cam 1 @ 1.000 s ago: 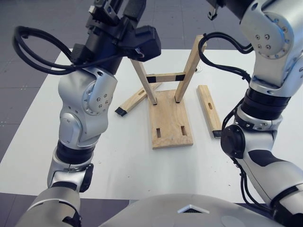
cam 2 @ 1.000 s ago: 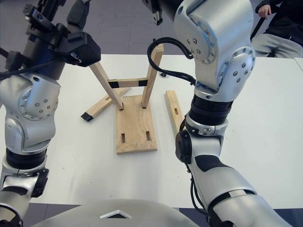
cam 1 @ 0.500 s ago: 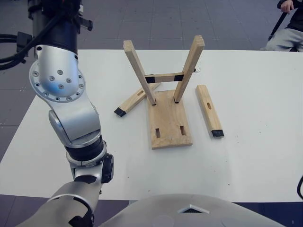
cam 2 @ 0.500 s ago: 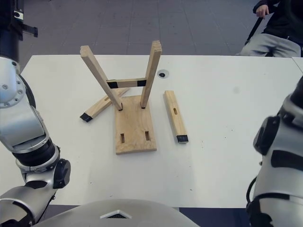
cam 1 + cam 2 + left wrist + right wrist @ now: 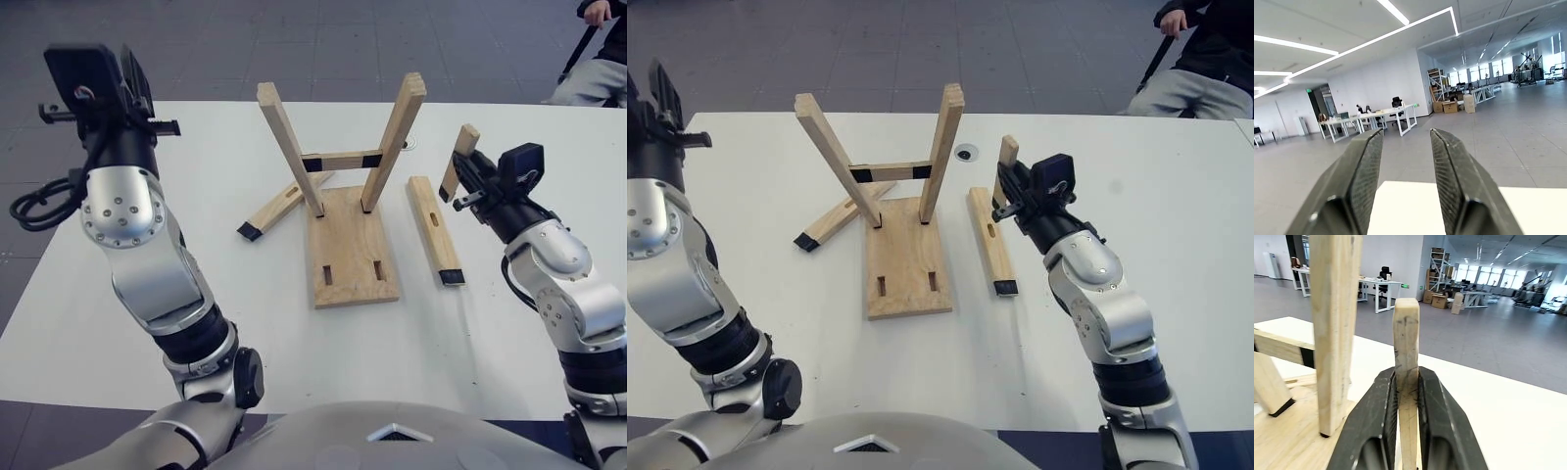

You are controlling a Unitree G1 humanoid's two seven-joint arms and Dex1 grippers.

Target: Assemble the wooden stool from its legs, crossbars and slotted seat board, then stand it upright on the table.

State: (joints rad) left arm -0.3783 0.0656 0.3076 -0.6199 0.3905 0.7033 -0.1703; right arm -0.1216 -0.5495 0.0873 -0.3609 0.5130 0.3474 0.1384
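Left eye view: seat board (image 5: 353, 257) lies flat on table (image 5: 245, 333), two upright legs (image 5: 392, 137) and fitted crossbar (image 5: 340, 161) slotted in. Loose legs (image 5: 433, 229) flank it. Right gripper (image 5: 468, 181) clamps spare crossbar (image 5: 458, 162); left gripper (image 5: 1405, 134) spread, empty. Roughly half done.

Head pair: my two eyes look forward and down over my arms; both share the table (image 5: 294, 343), seat board (image 5: 351, 245) mid-frame.
Left wrist: along my left gripper (image 5: 1406, 134), facing out level into the room.
Right wrist: tight behind my right gripper (image 5: 1406, 374) and its pinched crossbar (image 5: 1405, 333), facing an upright leg (image 5: 1334, 333) my eyes also see.
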